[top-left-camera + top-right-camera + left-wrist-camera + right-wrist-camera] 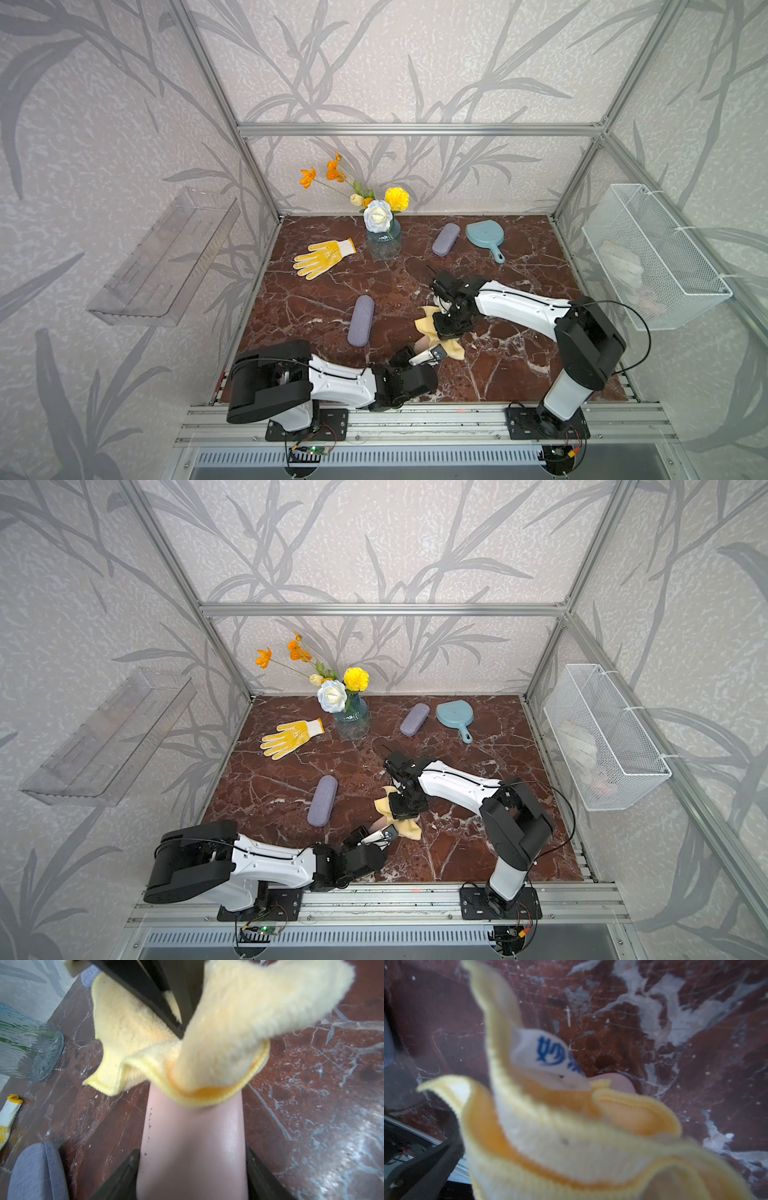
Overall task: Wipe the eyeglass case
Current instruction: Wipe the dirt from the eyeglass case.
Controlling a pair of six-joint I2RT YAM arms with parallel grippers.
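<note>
My left gripper (432, 354) (384, 834) (191, 1159) is shut on a smooth pink eyeglass case (423, 343) (377, 824) (191, 1136), one finger on each long side, low over the front middle of the marble table. A yellow cloth (452, 351) (410, 832) (228, 1012) (571, 1157) lies draped over the case's far end. My right gripper (448, 329) (405, 809) comes down from above and is shut on the cloth; its fingertips are buried in the folds. In the right wrist view a white label (548, 1053) and a bit of the pink case (620, 1082) show.
Two grey-purple fabric cases lie on the table, one to the left (360, 321) and one at the back (445, 240). A yellow glove (322, 257), a glass vase of flowers (384, 243) and a blue dustpan sit behind. A wire basket (652, 257) hangs on the right wall.
</note>
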